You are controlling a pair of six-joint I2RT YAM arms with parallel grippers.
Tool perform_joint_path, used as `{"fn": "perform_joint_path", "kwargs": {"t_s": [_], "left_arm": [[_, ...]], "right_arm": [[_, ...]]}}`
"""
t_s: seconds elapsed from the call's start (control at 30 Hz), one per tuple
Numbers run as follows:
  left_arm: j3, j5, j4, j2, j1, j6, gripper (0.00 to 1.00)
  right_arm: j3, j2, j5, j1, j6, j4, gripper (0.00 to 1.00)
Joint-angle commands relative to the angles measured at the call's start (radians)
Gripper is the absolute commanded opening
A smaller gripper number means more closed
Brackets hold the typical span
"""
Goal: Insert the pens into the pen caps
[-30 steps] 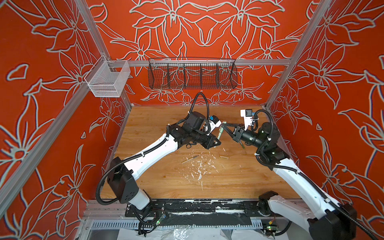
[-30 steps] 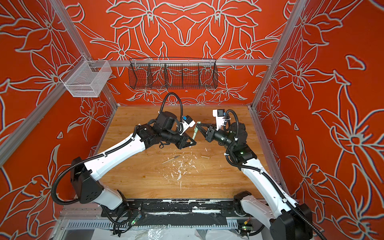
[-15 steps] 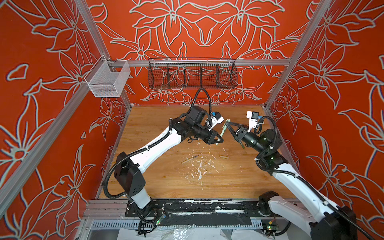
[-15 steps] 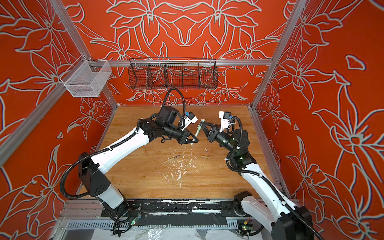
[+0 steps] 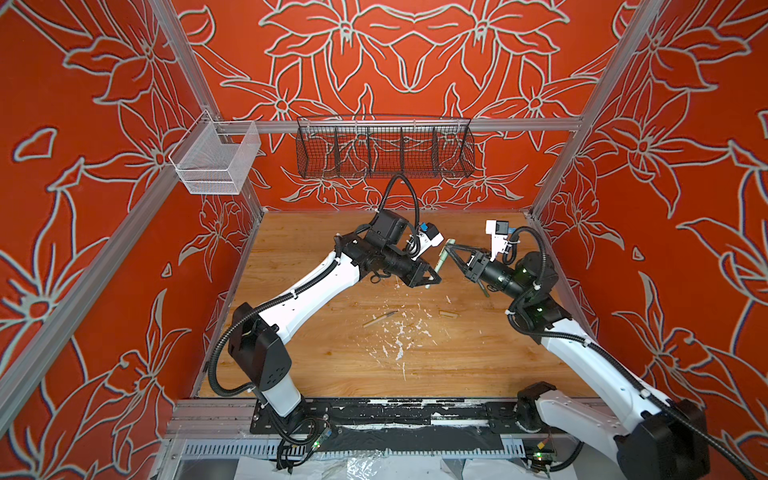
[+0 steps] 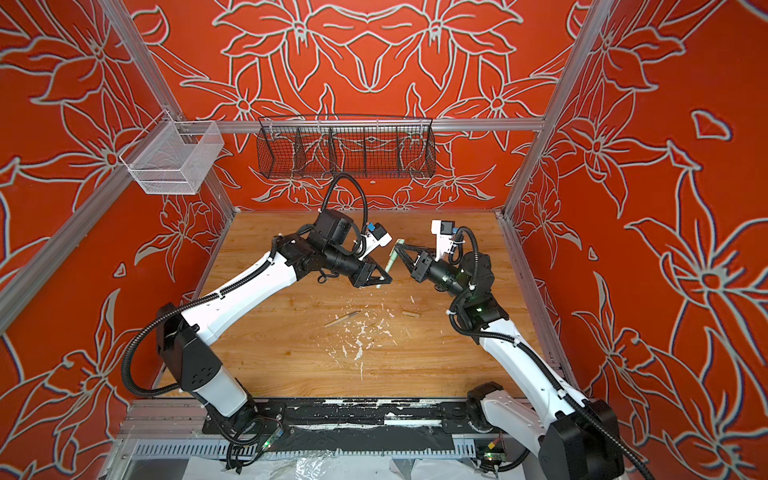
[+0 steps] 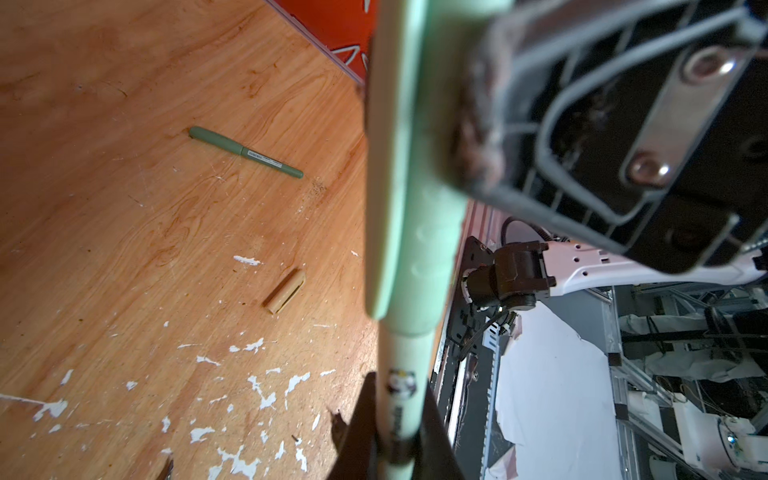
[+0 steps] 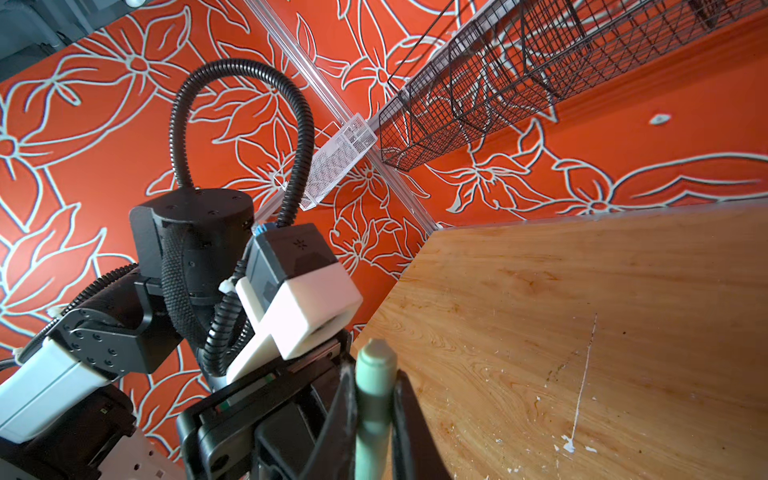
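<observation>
Left gripper grips mint pen, right gripper grips mint cap. Tips barely shift since a second ago, and the cap looks seated. Beige pen and beige cap are next.

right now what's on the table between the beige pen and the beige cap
Only white flecks on the table between the beige pen and beige cap; both top views show it.

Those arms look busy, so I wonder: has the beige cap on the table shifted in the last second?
No. The beige cap lies where it did, with the same gap to the white paint flecks beside it.
</observation>
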Motion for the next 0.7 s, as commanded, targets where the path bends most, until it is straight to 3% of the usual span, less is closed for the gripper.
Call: {"fn": "perform_joint_path", "kwargs": {"t_s": [0.0, 0.4, 0.67], "left_arm": [[0.154, -0.048, 0.357, -0.015, 0.051, 0.012, 0.0], [0.255, -0.074, 0.431, 0.053, 0.088, -0.14, 0.0], [0.276, -0.076, 0.419, 0.083, 0.09, -0.145, 0.0]], "right_arm": [[-0.075, 0.012, -0.28, 0.046, -0.047, -0.343, 0.0], [-0.172, -0.033, -0.141, 0.106, -0.056, -0.251, 0.0], [-0.162, -0.025, -0.1, 0.146, -0.095, -0.309, 0.0]]}}
